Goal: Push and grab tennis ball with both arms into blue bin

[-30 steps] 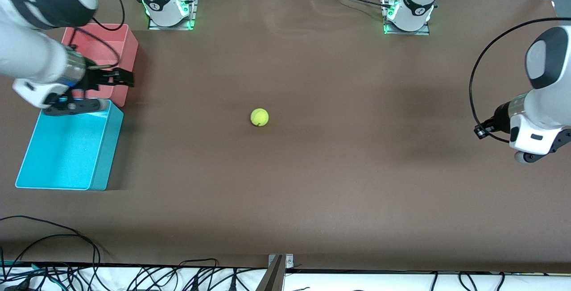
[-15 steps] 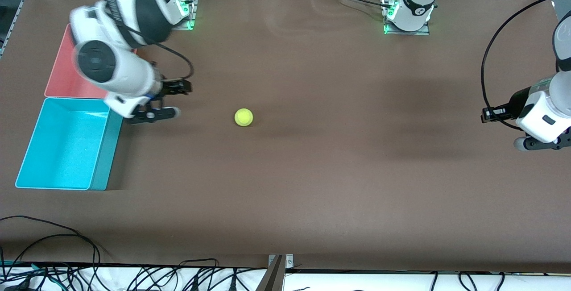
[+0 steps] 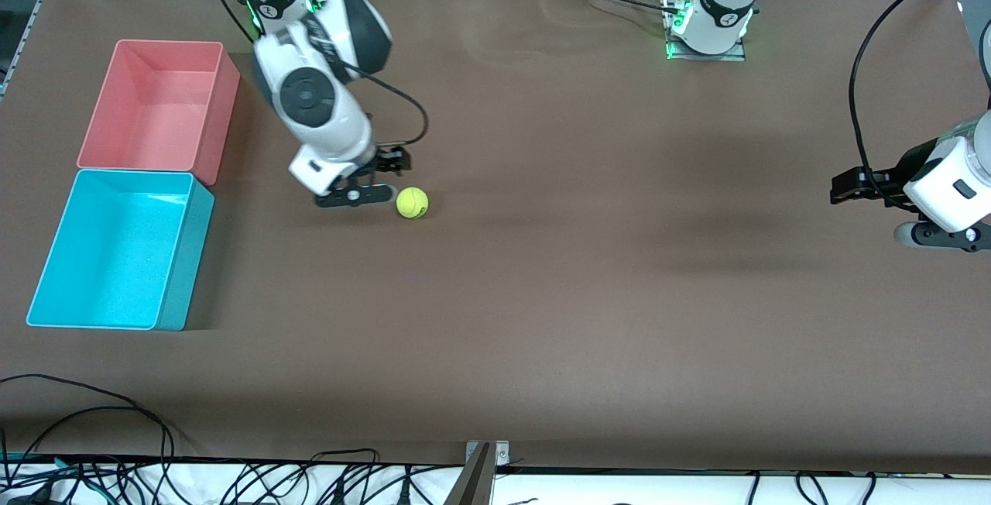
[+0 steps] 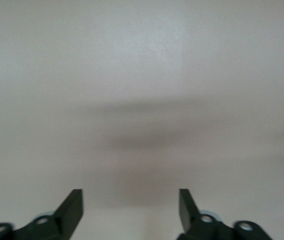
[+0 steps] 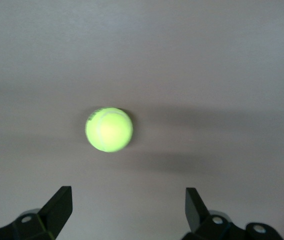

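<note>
The yellow-green tennis ball (image 3: 412, 203) lies on the brown table, about midway between the arms' ends and somewhat toward the right arm's end. My right gripper (image 3: 391, 176) is still well above the table beside it on the bins' side, open and holding nothing. In the right wrist view the ball (image 5: 109, 129) sits ahead of the open gripper (image 5: 127, 202), off toward one fingertip (image 5: 59, 204) and clear of both. The empty blue bin (image 3: 182, 273) stands at the right arm's end. My left gripper (image 3: 871, 209) hangs over the left arm's end, open (image 4: 130, 207) and empty.
A pink bin (image 3: 221, 114) of like size adjoins the blue bin, farther from the front camera. The two arm bases (image 3: 290, 13) (image 3: 708, 21) stand along the table's back edge. Loose cables (image 3: 116, 443) run along the front edge.
The right arm has swung from over the bins across to the ball. The ball has rolled a little toward the right arm's end. The left arm has shifted slightly at its end of the table.
</note>
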`<control>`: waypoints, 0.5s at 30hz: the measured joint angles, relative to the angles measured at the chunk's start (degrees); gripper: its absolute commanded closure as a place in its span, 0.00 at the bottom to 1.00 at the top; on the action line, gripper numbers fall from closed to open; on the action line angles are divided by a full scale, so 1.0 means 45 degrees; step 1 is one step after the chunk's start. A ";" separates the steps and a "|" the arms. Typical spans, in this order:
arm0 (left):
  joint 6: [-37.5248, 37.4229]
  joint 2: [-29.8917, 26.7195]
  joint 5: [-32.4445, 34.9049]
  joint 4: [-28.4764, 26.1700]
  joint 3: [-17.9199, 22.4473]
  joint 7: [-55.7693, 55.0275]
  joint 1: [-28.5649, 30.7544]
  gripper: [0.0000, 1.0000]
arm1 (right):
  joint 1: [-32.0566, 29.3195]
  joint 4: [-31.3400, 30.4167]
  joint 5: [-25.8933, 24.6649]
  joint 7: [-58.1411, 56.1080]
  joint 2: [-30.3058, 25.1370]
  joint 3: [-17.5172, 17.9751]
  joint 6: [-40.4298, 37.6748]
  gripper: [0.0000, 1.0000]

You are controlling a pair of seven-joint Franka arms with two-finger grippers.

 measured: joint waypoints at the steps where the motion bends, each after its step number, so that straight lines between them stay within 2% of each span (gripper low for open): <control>1: -0.0004 0.0001 0.0000 0.0000 0.0000 0.0007 -0.0003 0.00 | 0.0103 -0.0158 0.0000 0.0130 0.0073 0.0000 0.0310 0.00; 9: -0.0011 0.0002 0.0000 0.0108 0.0018 0.0023 -0.0010 0.00 | 0.0365 -0.1764 0.0000 0.0565 0.0499 -0.0021 0.3326 0.00; 15: -0.0011 -0.0007 0.0000 0.0470 0.0019 0.0023 -0.0010 0.00 | 0.0365 -0.2408 0.0000 0.0606 0.0885 -0.0031 0.5063 0.00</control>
